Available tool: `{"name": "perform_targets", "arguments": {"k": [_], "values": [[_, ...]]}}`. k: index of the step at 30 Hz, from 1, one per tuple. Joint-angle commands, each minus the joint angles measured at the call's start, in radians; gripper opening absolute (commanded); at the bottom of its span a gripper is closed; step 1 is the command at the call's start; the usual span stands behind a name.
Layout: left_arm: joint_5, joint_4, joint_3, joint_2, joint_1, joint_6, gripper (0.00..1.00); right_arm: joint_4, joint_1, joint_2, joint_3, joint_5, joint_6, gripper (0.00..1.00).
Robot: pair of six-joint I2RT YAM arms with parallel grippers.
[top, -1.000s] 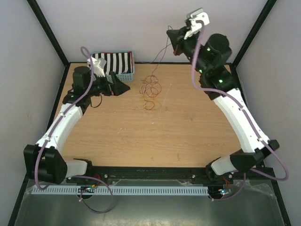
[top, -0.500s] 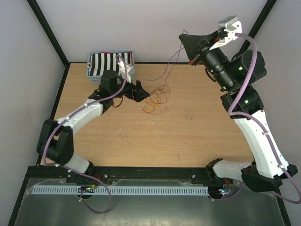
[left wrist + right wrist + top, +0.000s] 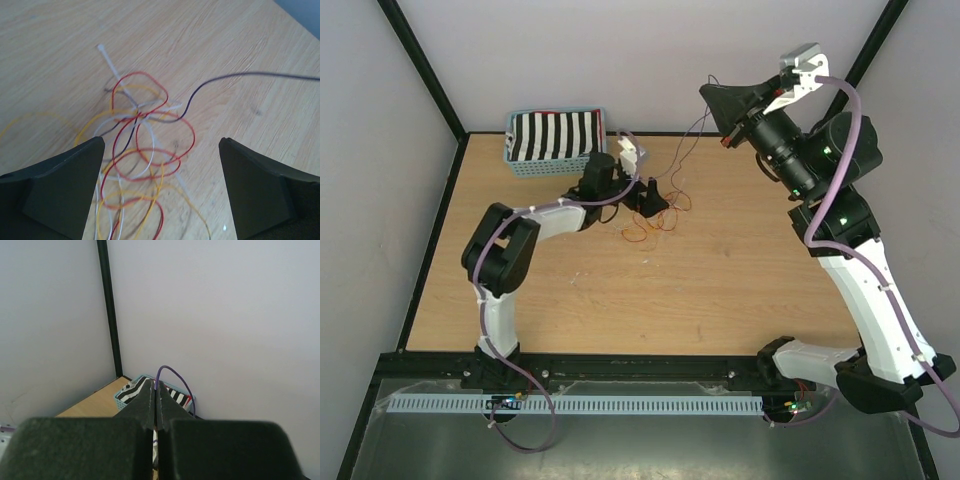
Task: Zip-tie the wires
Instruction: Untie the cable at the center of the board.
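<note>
The wires [image 3: 658, 212] lie in a loose pile of red, yellow and white loops [image 3: 140, 145] on the wooden table, right of the basket. A white zip tie [image 3: 109, 64] lies across the pile's far side. My left gripper [image 3: 651, 200] hangs low over the pile, open wide, its black fingers [image 3: 55, 190] on either side of the loops [image 3: 160, 195]. My right gripper [image 3: 713, 97] is raised high at the back right, shut on one thin dark purple wire [image 3: 172, 374]. That strand [image 3: 682, 150] runs down from it to the pile [image 3: 235, 76].
A light blue basket [image 3: 552, 168] holding a black-and-white striped cloth stands at the back left corner, also seen past the right fingers [image 3: 126, 392]. Black frame posts and pale walls enclose the table on three sides.
My left arm has swung right from beside the basket and now reaches over the wire pile. The right arm turned and shifted right with its strand, then held nearly still.
</note>
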Motion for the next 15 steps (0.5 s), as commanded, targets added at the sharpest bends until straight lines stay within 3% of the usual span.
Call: {"name": "perform_targets", "arguments": {"k": [1, 5, 9, 12, 15], "values": [[0.046, 0.120, 0.085, 0.057, -0.038, 0.010, 0.98, 0.015, -0.002, -0.042, -0.008, 0.008, 0.005, 0.00], [0.071, 0.138, 0.144, 0.121, -0.060, 0.007, 0.96, 0.016, -0.002, -0.055, -0.018, 0.015, 0.000, 0.00], [0.102, 0.141, 0.205, 0.184, -0.069, -0.019, 0.85, 0.017, -0.002, -0.066, -0.028, 0.026, -0.001, 0.00], [0.105, 0.142, 0.240, 0.225, -0.078, -0.028, 0.68, 0.021, -0.001, -0.075, -0.036, 0.039, -0.004, 0.00], [0.077, 0.141, 0.253, 0.241, -0.077, -0.028, 0.41, 0.020, -0.001, -0.085, -0.046, 0.058, -0.014, 0.00]]}}
